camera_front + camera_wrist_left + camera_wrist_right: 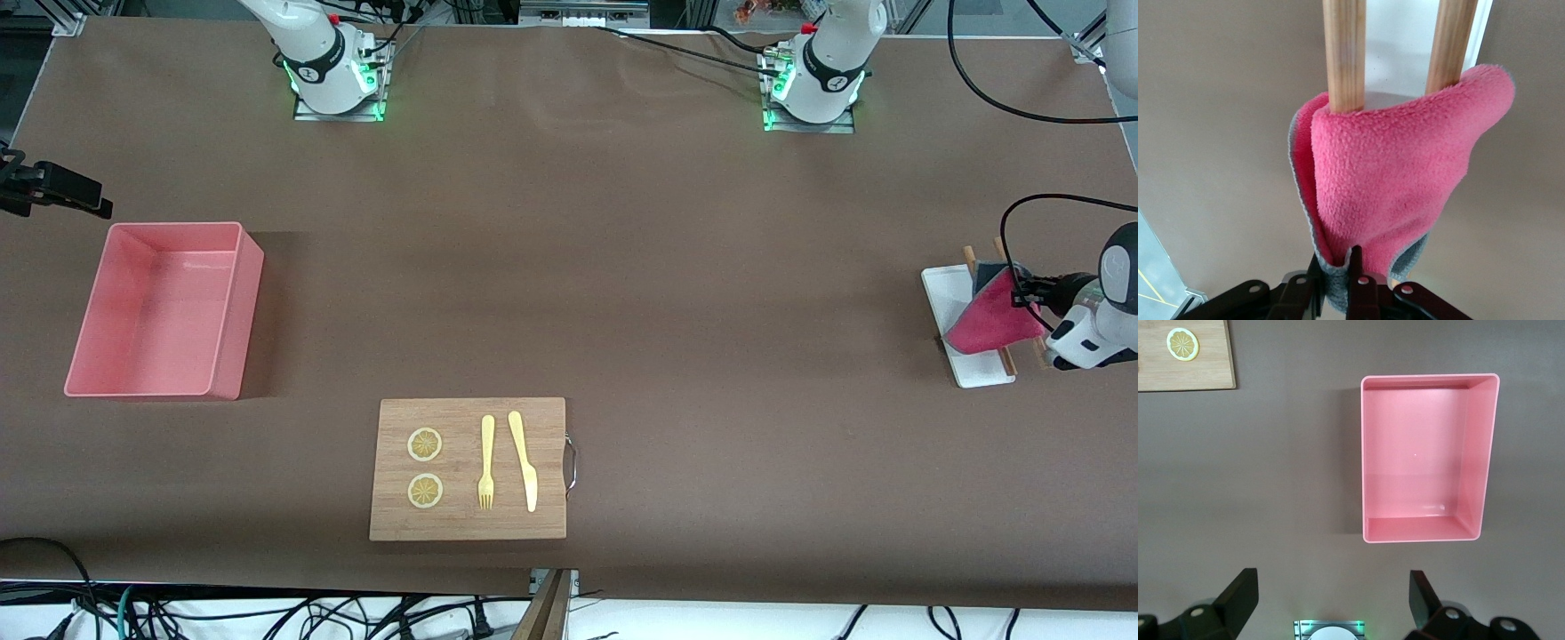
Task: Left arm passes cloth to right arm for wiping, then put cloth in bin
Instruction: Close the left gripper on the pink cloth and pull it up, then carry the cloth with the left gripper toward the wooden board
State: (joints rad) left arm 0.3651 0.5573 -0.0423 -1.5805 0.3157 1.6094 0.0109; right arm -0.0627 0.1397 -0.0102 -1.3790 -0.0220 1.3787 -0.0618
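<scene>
L gripper (1351, 283) is clamped on the grey-edged hem of the cloth (991, 320), lifting it off the white tray (947, 298) at the L arm's end of the table; cloth drapes over two wooden rods (1345, 53). R gripper (1331, 593) hangs high w/ jaws wide, nothing in them, waiting. Bin (227, 311) sits at the R arm's end, well apart from the cutting board (467, 524), wide bare table btwn.
</scene>
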